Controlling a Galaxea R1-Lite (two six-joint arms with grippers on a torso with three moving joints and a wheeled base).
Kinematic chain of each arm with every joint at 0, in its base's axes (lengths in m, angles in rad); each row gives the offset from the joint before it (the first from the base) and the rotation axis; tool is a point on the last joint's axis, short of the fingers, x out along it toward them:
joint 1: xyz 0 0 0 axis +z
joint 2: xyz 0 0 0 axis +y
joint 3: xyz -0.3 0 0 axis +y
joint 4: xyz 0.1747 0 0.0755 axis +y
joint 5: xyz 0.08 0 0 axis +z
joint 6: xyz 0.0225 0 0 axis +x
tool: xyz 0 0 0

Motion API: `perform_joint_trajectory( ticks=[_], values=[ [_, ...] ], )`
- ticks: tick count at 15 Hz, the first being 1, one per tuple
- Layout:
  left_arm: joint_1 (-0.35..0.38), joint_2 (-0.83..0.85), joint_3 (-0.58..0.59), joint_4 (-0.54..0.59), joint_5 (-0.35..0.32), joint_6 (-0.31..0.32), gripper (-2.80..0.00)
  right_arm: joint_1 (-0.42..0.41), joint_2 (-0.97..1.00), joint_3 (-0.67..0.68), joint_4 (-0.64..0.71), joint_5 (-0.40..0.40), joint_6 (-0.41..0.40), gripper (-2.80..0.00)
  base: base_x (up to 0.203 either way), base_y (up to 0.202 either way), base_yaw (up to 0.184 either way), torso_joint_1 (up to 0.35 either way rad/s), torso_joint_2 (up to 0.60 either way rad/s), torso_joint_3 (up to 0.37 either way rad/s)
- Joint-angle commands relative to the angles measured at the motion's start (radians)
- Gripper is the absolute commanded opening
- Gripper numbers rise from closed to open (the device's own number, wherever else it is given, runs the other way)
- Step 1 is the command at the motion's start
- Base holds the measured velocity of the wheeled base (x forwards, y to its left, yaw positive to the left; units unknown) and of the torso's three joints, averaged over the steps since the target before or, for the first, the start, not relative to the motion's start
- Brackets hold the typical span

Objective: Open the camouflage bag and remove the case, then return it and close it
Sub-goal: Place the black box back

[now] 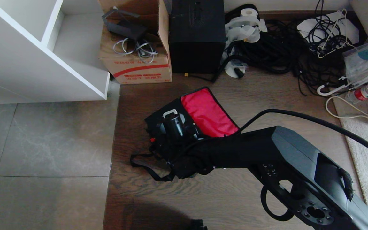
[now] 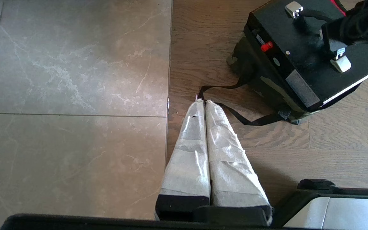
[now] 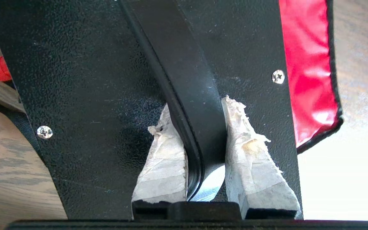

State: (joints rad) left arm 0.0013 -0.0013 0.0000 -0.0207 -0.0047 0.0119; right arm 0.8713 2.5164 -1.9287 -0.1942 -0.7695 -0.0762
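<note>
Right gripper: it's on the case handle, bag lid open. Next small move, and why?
Probably a short straight lift. The right gripper is shut on the handle of the case, whose lower part sits in the camouflage bag with the red lid folded back. Whether it's going out or back in, I can't tell. The left gripper is idle over the floor.

Case (image 3: pixel 85 95) matt pebbled black w/ glossy handle (image 3: pixel 184 80); shiny red lining (image 3: pixel 305 73).
</note>
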Motion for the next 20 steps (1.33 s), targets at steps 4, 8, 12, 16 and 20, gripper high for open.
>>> perform_joint_trajectory(
  ticks=[4, 8, 12, 16, 20],
  values=[
    [0.0, 0.0, 0.01, -0.001, 0.001, 0.0, -2.8, -0.002, -0.01, -0.004, -0.005, -0.004, -0.02, -2.8, 0.0, 0.0, 0.0, 0.0, 0.0, 0.0],
    [0.0, 0.0, 0.011, -0.001, 0.001, 0.0, -2.8, -0.002, -0.025, 0.02, 0.005, 0.0, -0.018, -2.8, 0.0, 0.0, 0.0, 0.0, 0.0, 0.0],
    [0.0, 0.0, 0.011, -0.001, 0.002, 0.0, -2.8, -0.003, -0.018, 0.04, -0.002, -0.001, -0.014, -2.8, 0.0, 0.0, 0.0, 0.0, 0.0, 0.0],
    [0.0, 0.0, 0.011, -0.001, 0.002, -0.001, -2.8, -0.006, 0.002, 0.033, -0.007, 0.003, -0.011, -2.8, 0.0, 0.0, 0.0, 0.0, 0.0, 0.0],
    [0.0, 0.0, 0.011, -0.001, 0.0, 0.0, -2.8, -0.012, 0.014, 0.024, -0.008, 0.008, -0.01, -2.8, 0.0, 0.0, 0.0, 0.0, 0.0, 0.0]
  ],
)
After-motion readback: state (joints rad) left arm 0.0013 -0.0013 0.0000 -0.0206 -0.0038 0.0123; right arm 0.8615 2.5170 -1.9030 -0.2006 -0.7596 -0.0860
